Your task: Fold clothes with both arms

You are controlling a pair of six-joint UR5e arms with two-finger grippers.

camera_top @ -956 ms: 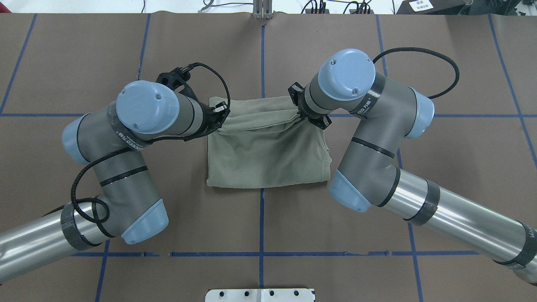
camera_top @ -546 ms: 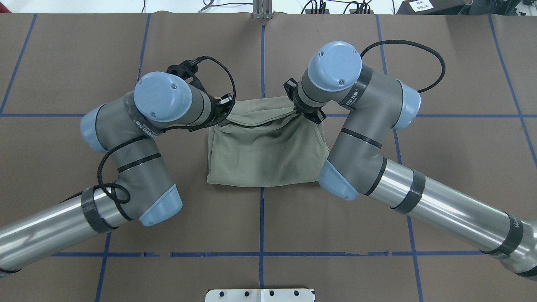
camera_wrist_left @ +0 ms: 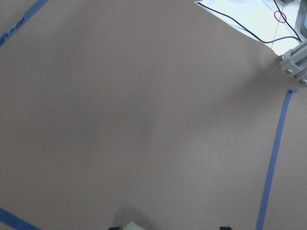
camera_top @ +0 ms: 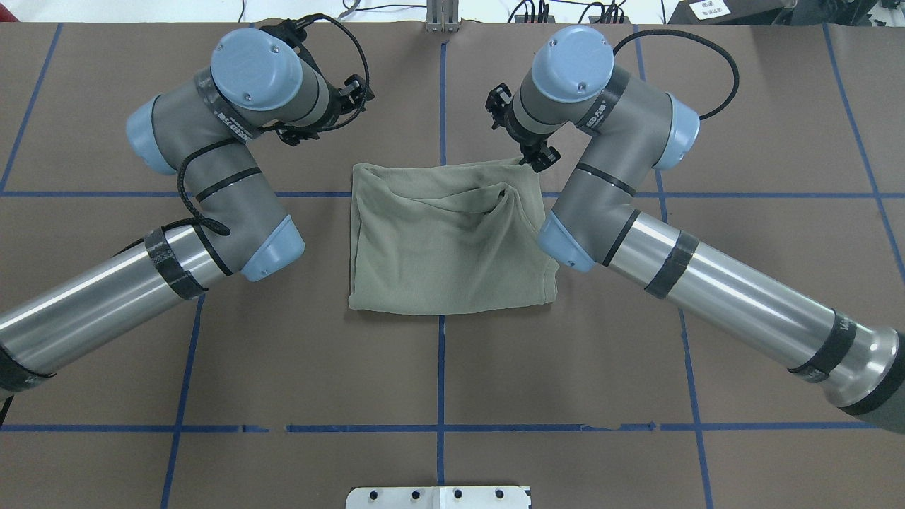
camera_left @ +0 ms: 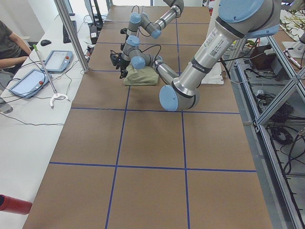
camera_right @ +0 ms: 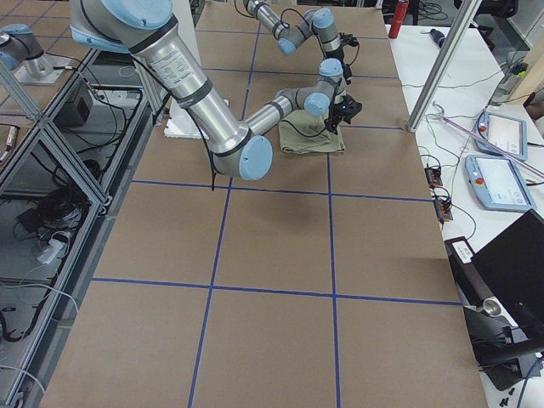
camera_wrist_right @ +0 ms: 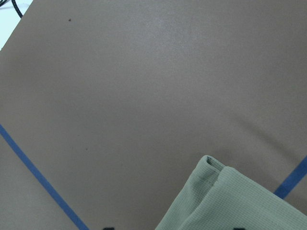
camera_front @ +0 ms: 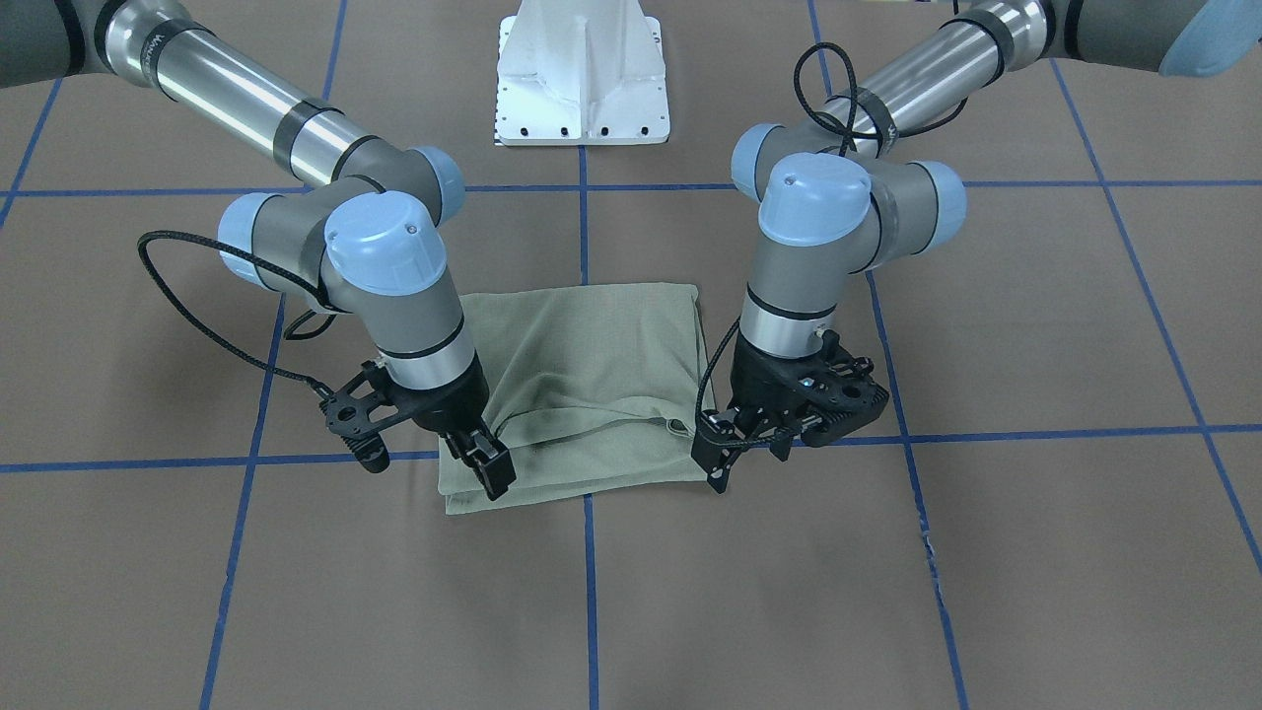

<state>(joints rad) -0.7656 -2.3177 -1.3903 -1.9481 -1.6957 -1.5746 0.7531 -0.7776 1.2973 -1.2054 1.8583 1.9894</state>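
Note:
The sage-green shirt lies folded into a rough rectangle at the table's middle. Its top layer is rumpled near the far right corner. It also shows in the front view and both side views. My left gripper hovers open at the shirt's far left corner and holds nothing. My right gripper hovers open over the far right corner. The right wrist view shows that corner of the shirt lying free on the table. The left wrist view shows bare table with a sliver of green at the bottom edge.
The white pedestal base stands at the robot's side of the table. Blue tape lines cross the brown table cover. A metal post and cables sit at the far edge. A person and tablets are at a side bench.
Both grippers held the shirt's folded edge and carried it toward the far side. They have now let go and moved away, and the edge lies on the table.

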